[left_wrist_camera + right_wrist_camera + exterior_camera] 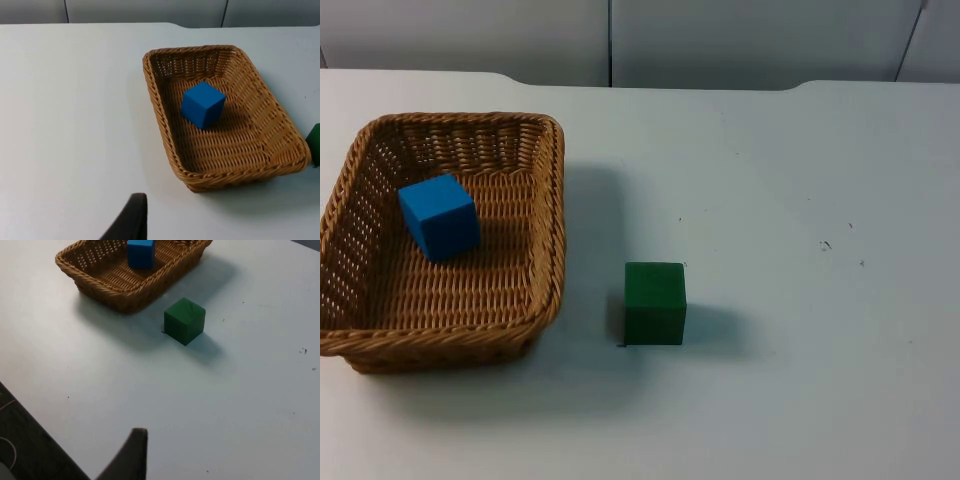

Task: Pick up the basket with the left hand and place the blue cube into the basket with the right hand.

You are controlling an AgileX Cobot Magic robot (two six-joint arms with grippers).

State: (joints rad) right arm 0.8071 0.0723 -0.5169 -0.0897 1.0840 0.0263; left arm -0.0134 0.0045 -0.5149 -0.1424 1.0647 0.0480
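Tan woven basket, blue cube, green cube, white table.

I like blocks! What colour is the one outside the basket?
Green cube, best seen from the top view.

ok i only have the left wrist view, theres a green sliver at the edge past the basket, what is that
observer: a green cube. In the top view it stands on the table beside the basket, apart from it.
operator: anything else out past it
observer: just a few small dark specks on the table beyond the green cube.
operator: and wheres the right gripper
observer: the right gripper is over the table near one of its edges, with the green cube and then the basket ahead of it, touching neither.
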